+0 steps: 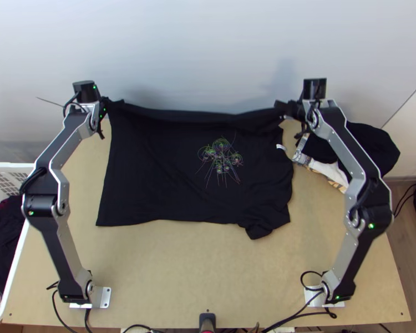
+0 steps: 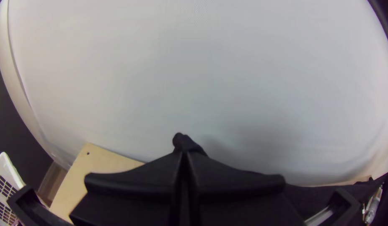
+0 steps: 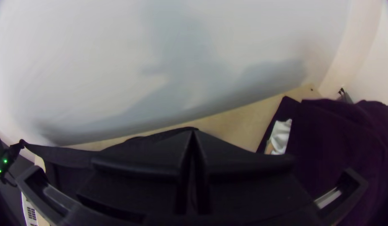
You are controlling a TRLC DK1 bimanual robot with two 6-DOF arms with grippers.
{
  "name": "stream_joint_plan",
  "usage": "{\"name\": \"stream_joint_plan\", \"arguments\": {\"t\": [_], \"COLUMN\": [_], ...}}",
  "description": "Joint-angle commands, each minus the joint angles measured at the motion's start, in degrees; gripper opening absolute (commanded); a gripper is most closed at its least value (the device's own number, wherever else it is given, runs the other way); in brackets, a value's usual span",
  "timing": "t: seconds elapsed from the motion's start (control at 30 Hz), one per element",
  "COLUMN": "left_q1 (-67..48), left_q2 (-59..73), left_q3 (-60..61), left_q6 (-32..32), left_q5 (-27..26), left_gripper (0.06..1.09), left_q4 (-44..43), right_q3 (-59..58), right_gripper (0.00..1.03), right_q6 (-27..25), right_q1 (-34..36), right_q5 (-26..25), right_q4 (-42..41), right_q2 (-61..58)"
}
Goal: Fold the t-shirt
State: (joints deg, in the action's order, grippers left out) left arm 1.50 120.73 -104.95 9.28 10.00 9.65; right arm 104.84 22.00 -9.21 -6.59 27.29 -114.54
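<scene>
The black t-shirt (image 1: 169,177) lies spread on the table with its printed side up, its far edge raised in a band between the two grippers. At that edge's left end, my left gripper (image 1: 109,104) is shut on the cloth; in the left wrist view the left gripper (image 2: 184,155) has a small bunch of it at its tips. My right gripper (image 1: 288,108) is shut on the edge's right end, and in the right wrist view the right gripper (image 3: 194,133) has cloth at its closed tips. A sleeve lies bunched at the shirt's near right corner.
Another dark cloth (image 1: 374,147) and a white-and-tan item (image 1: 327,169) lie at the table's far right, beneath the right arm. A white basket (image 1: 14,266) with clothes stands off the left edge. Bare table (image 1: 208,272) extends in front of the shirt; a pale wall stands behind.
</scene>
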Motion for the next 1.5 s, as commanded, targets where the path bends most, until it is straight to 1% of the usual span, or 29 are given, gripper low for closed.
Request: {"name": "stream_joint_plan", "arguments": {"t": [0.0, 0.23, 0.53, 0.77, 1.13, 1.23, 1.47], "left_q1": [-0.09, 0.44, 0.35, 0.26, -0.62, -0.09, 0.88], "left_q2": [-8.23, -16.31, -23.70, -25.89, -29.23, -30.29, -31.52], "left_q3": [12.22, 22.42, 34.72, 39.20, 48.43, 51.33, 54.94], "left_q6": [1.27, 1.27, 1.36, 1.80, 2.06, 1.62, 1.36], "left_q5": [-2.44, -3.32, -4.20, -4.29, -4.55, -4.55, -4.46], "left_gripper": [0.09, 0.09, 0.09, 0.09, 0.09, 0.09, 0.09], "left_q4": [0.11, -0.16, -2.00, -2.27, -4.55, -6.57, -7.54], "right_q3": [-13.96, -25.03, -37.60, -44.98, -51.22, -52.37, -53.51], "right_gripper": [0.03, 0.03, 0.03, 0.03, 0.03, 0.03, 0.03], "right_q6": [0.06, 0.06, -0.03, 0.24, 0.24, 0.24, 0.33], "right_q1": [-0.28, -0.89, -1.07, -1.16, -0.81, -0.98, -0.54], "right_q5": [2.72, 4.39, 4.83, 4.83, 4.83, 4.83, 4.83], "right_q4": [0.13, 0.31, 0.31, 0.13, -1.01, -1.01, -1.01], "right_q2": [9.60, 18.56, 26.39, 30.52, 31.05, 31.84, 34.47]}}
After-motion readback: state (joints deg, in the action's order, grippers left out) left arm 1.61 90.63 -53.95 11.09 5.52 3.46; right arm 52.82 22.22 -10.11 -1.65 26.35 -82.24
